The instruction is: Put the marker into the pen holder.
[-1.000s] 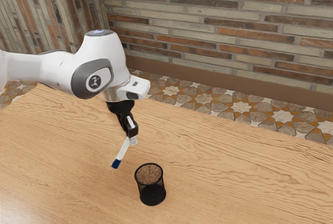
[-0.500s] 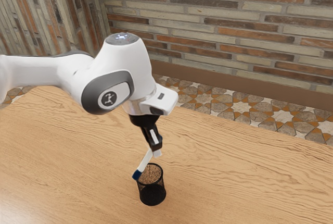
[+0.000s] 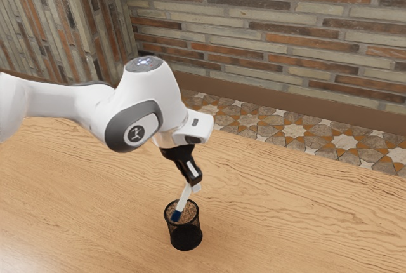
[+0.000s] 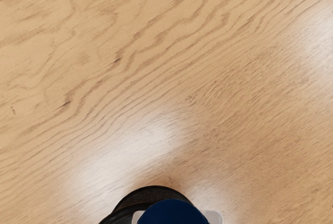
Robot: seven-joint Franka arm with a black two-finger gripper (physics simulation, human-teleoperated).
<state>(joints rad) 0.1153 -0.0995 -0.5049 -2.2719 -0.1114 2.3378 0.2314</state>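
Holding the slim white marker with a blue end [image 3: 183, 200], our black two-finger pincer [image 3: 192, 187] is above the counter of light brown, grained wood [image 3: 292, 222]. The two fingers are closed against the marker from both sides — they are apart only by its thickness. We have it by the upper part, and it is tilted, with the blue end downward and toward the exterior view's left. This end appears at the mouth of the round black mesh pen holder [image 3: 186, 238]; how deep it is, we cannot tell. The pen holder stands upright on the counter. In the wrist view, we see the blue end between the pale fingertips [image 4: 214, 217] — the dark rim of the pen holder is just beside it in that view.
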